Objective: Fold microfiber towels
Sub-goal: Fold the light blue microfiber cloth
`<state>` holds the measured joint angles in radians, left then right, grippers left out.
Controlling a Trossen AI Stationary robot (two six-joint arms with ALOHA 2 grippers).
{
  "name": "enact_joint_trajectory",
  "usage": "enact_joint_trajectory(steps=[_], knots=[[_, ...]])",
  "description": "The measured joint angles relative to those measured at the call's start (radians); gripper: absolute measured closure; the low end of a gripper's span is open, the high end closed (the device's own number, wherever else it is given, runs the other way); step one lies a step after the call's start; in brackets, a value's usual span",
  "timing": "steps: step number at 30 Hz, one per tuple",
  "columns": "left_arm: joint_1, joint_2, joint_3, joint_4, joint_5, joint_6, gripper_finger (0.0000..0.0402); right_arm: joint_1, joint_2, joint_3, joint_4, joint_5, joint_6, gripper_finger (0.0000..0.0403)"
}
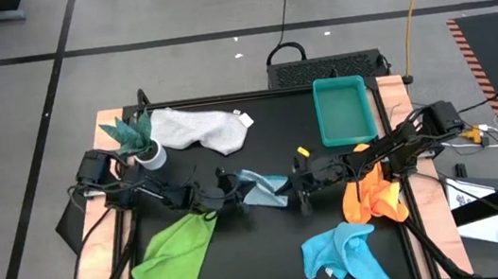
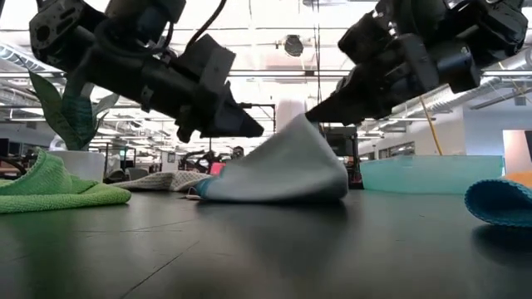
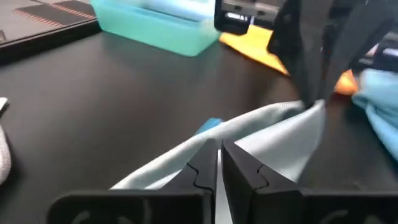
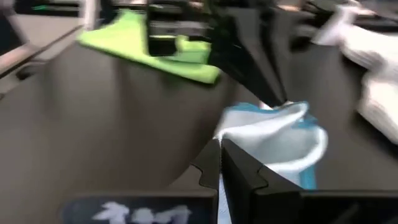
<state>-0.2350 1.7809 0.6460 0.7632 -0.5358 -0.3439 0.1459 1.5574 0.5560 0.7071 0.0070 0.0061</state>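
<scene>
The pale blue towel [image 1: 263, 187] lies bunched at the table's middle, its underside on the black tabletop and one side pulled up into a peak [image 2: 304, 124]. My left gripper [image 1: 234, 197] comes at it from the left and is shut on it. My right gripper [image 1: 300, 190] comes from the right and is shut on the peak. The lime green towel [image 1: 176, 258], the turquoise towel [image 1: 344, 252], the orange towel [image 1: 375, 195] and the white-grey towel [image 1: 200, 126] lie crumpled around them, untouched. My left gripper pinches the towel's left-hand edge [image 3: 205, 142] between its two fingers, slanting down from the table's left; one layer or several, I cannot tell. The cloth runs from there up to the other gripper. My right gripper pinches the towel's raised corner [image 3: 316, 111] at its fingertips, slanting down from the table's right. That corner stands lifted as a peak. The rest of the towel slopes down from it and lies on the table [image 2: 274, 193].
A teal plastic tray [image 1: 342, 109] stands at the far right. A small green plant in a white pot [image 1: 140, 141] stands at the far left beside the white-grey towel. Bare black tabletop lies between the green and turquoise towels at the near edge.
</scene>
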Motion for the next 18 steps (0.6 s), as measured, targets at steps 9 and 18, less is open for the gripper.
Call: enact_joint_trajectory(steps=[9, 18], knots=[[0.006, 0.0, -0.001, -0.057, -0.046, -0.01, 0.0376, -0.042, 0.026, 0.0, -0.208, 0.286, 0.185, 0.0403], [0.008, 0.0, -0.001, -0.08, -0.078, -0.025, 0.0376, -0.047, 0.084, 0.0, -0.26, 0.298, 0.268, 0.0403]])
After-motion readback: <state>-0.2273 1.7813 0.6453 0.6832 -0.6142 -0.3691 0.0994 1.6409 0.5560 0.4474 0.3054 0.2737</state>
